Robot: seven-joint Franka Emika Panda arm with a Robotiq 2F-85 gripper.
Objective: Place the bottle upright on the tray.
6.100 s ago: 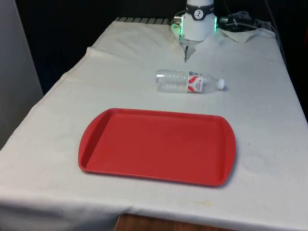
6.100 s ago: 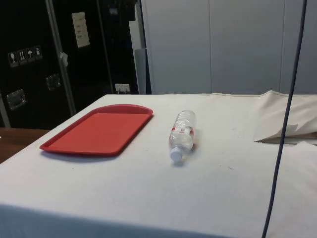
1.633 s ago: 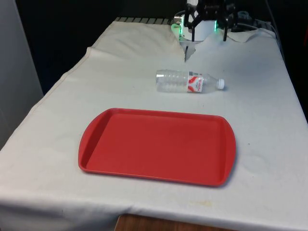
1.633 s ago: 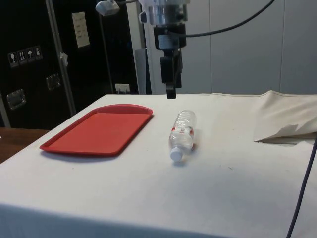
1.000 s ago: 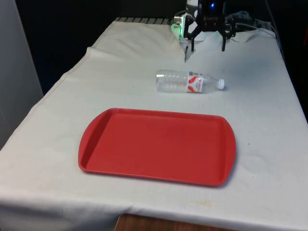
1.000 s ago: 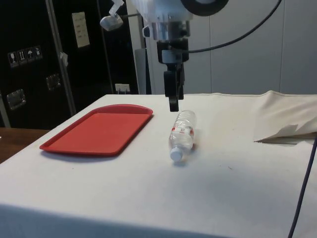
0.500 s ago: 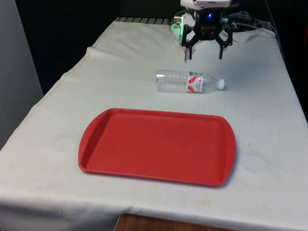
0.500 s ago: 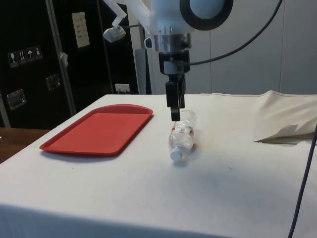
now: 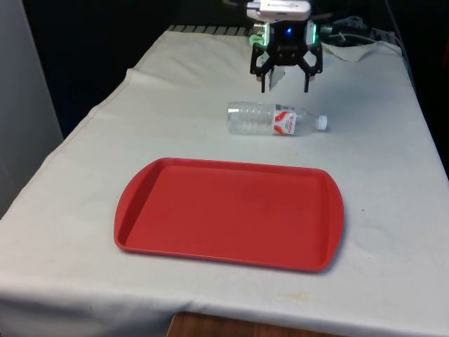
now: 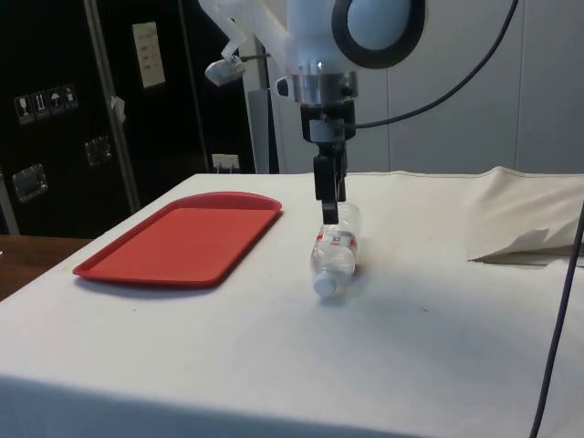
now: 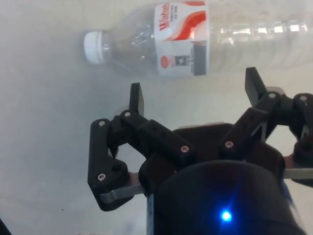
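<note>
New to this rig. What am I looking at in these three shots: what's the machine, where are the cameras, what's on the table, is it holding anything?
It is a single white robot arm ending in a black two-finger gripper. One picture looks across the table towards the arm, one is from the table's side, and one is from a camera on the wrist, looking down past the fingers. On the white cloth lie a clear plastic bottle on its side, with a red and white label and white cap, and a red tray with nothing on it, nearer the front camera. The gripper is open and holds nothing; it hangs just above the bottle, fingers spread along the bottle's length.
</note>
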